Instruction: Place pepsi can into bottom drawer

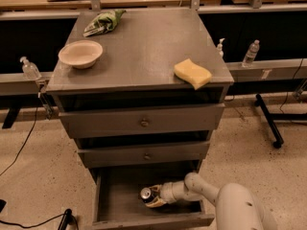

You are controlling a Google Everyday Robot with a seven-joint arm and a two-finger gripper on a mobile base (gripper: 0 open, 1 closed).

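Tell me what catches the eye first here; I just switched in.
The open bottom drawer, low in the view, where the gripper is releasing the pepsi can inside the tray. Next, the yellow sponge at the right front edge of the cabinet top, with a bowl at left.

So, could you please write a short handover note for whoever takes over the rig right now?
Gripper: low inside the open bottom drawer, opening around the pepsi can.
Can: near the drawer's middle, tipped with its silver top toward the camera. I cannot tell whether it touches the drawer floor.
Done: drawer open, can brought inside.
Left: finish releasing the can and withdraw the arm.
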